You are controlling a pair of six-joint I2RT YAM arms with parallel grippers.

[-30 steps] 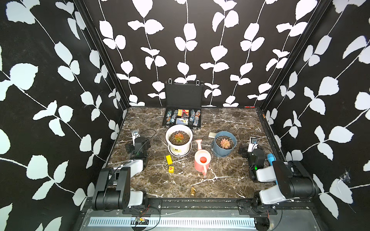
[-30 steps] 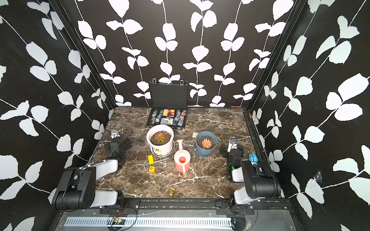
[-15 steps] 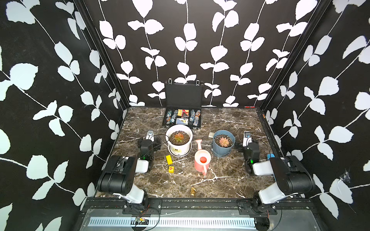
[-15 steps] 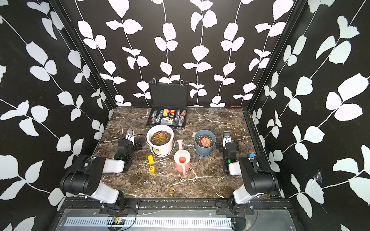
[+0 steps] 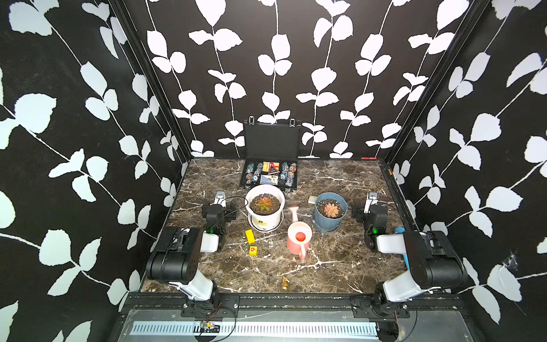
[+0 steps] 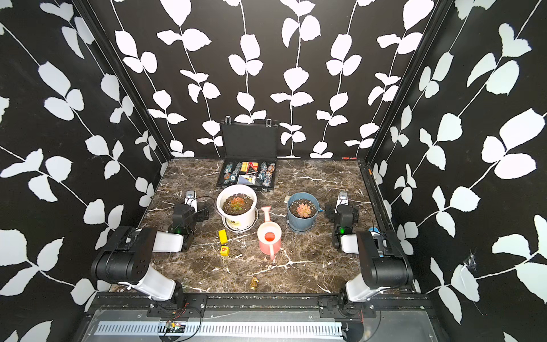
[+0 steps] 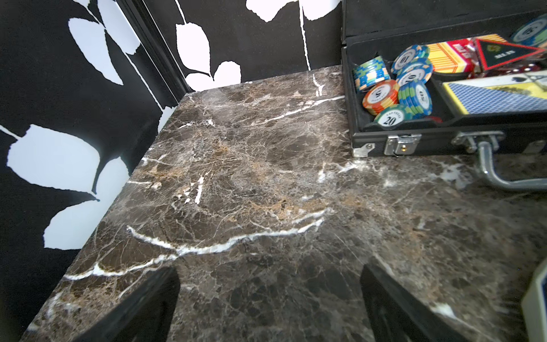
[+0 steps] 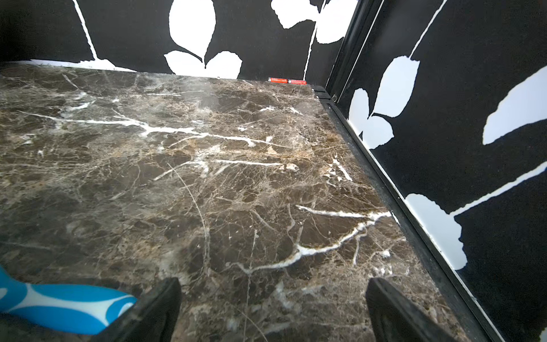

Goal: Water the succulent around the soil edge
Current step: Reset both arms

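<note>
One small brass chess piece (image 5: 285, 282) stands nearest on the bench (image 5: 340, 266). Beyond it are one yellow die (image 5: 253, 250) and one yellow block (image 5: 250, 236). To their right is the one pink watering can (image 5: 299, 238), upright, with its handle toward the near edge and its spout pointing far, between two pots. A red round thing sits in its open top.

Farther on, the white pot (image 5: 264, 204) stands left and the blue pot (image 5: 330, 210) right, with one succulent each. The left hand (image 5: 219, 199) and right hand (image 5: 371, 200) flank the pots, well apart from the can. Both are spread wide and empty, and both wrist views show only bare marble between the fingers. One open poker case (image 5: 270, 174) lies farthest, just behind the white pot.

Risks, as I judge them:
- With two succulents, the wrong pot could get watered.
- The thin handle may let the can twist in the grip and spill early.
- Too steep a tilt would wet the rosette instead of the soil edge, or tip the red thing out.
- A reach from the right could knock the blue pot.
</note>
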